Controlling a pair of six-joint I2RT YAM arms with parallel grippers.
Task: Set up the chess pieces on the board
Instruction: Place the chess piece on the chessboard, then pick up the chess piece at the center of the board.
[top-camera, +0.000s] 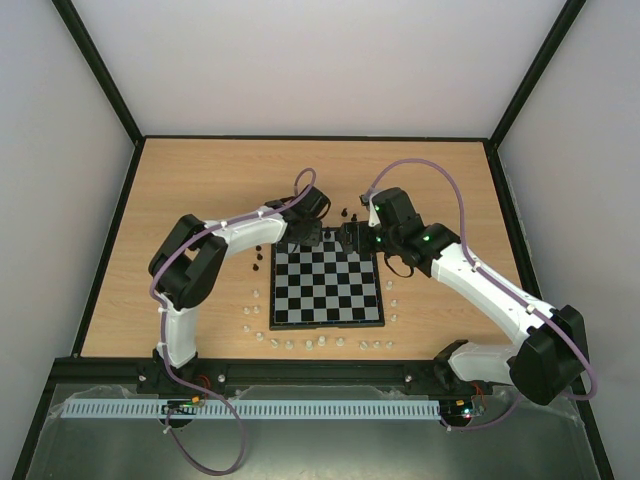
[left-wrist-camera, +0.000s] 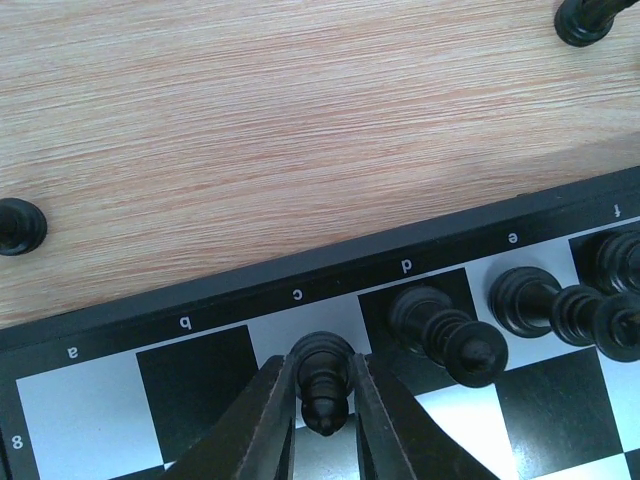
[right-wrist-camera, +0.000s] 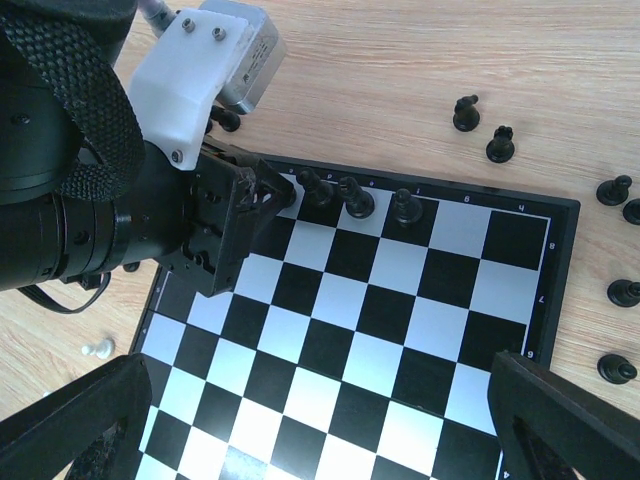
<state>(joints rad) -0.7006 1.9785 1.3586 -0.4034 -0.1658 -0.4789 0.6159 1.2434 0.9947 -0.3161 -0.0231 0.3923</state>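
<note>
Colours: the board (right-wrist-camera: 400, 330), black and pale grey-white checks within a thin black border lettered in white; chess pieces (right-wrist-camera: 355, 197), glossy black; stray piece (right-wrist-camera: 97, 349), white; worktop (left-wrist-camera: 300, 130), light wood grain; arms (top-camera: 495, 290), white with black joints.

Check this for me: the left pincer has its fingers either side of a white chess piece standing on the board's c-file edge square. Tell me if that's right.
Not quite: the piece is black, not white. The left wrist view shows the left pincer with its fingers either side of a black chess piece standing on the board's c-file edge square.
</note>
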